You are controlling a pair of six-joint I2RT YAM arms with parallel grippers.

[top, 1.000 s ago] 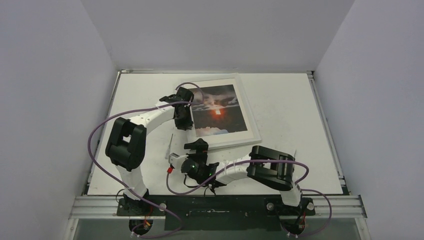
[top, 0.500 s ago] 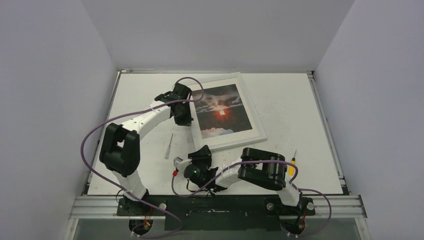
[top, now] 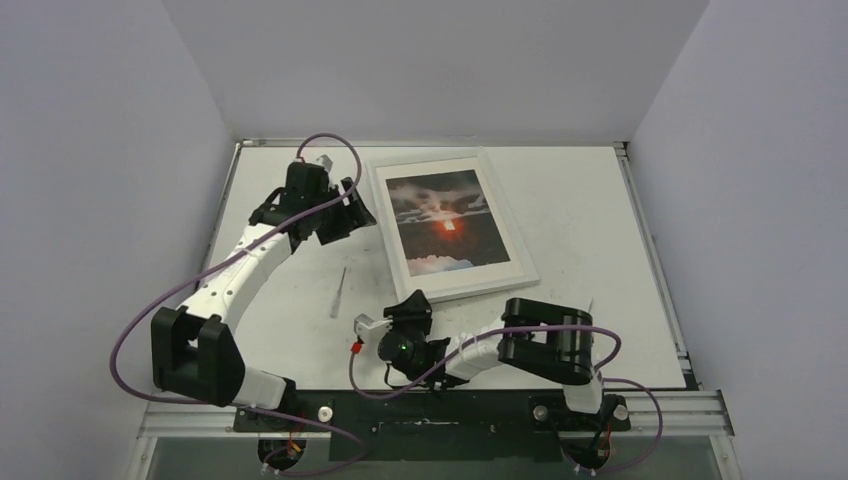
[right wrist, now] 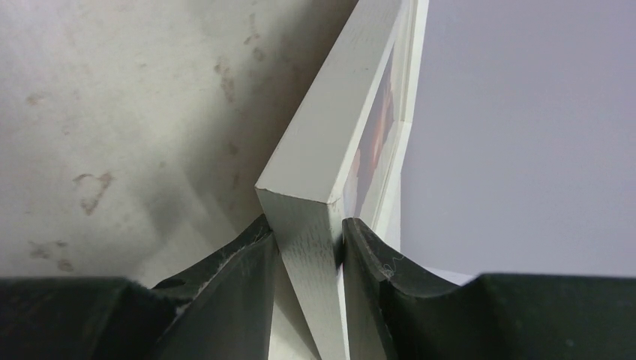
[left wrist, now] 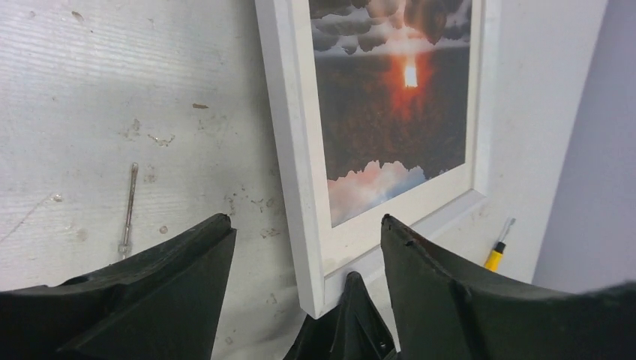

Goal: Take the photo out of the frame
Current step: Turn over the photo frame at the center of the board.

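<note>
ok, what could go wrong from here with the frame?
Right gripper pinches only a near corner of the frame; it may pivot or slip if lifted.
Left gripper is open and clear of the frame, so nothing steadies the other side.
Photo faces up; reaching the back likely needs a flip.

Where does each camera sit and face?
Top external: high behind both arms, looking down on the table; the left gripper and right gripper show.
Left wrist: above the table, facing along the frame and the photo; its open fingers show.
Right wrist: low over the table, facing the frame's corner, pinched between its fingers.
Shared: the frame, in all three.
</note>
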